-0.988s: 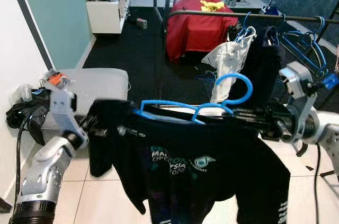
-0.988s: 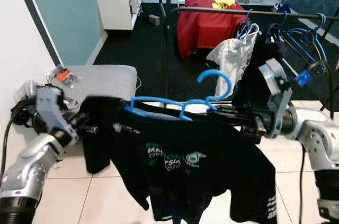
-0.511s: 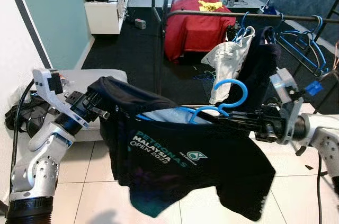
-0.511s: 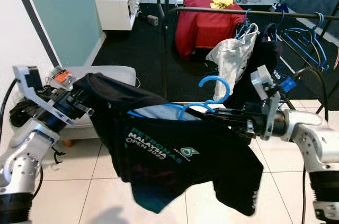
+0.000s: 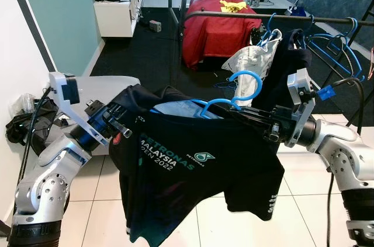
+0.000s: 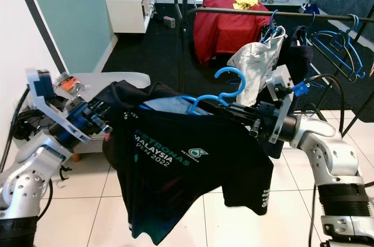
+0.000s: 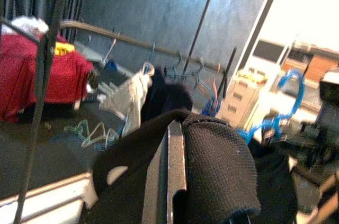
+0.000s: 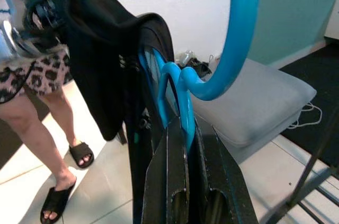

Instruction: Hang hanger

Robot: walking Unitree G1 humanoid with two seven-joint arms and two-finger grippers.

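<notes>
hanger: blue plastic hanger (image 5: pixel 217 102) held out in front of the robot, hook up, carrying a black t-shirt (image 5: pixel 193 168) with teal "PETRONAS MALAYSIA OPEN 2022" print; not on the rail.
right gripper: right gripper (image 5: pixel 248 117) clamped on the hanger just below the hook; fingers (image 8: pixel 175 181) pressed together around the blue plastic.
left gripper: left gripper (image 5: pixel 125 119) buried in the shirt's left shoulder; cloth draped over the finger (image 7: pixel 175 166); can't tell whether it's apart or together.
rail: dark clothes rail (image 5: pixel 280 19) behind and to the right, with a white garment (image 5: pixel 252 63), a dark garment (image 5: pixel 289 63) and empty blue hangers (image 5: pixel 336 48).
background: grey seat (image 5: pixel 96 92) at left, red cloth (image 5: pixel 219 25) farther back.
person: bare legs in black sandals (image 8: pixel 66 176) stand on the tile near the shirt.
</notes>
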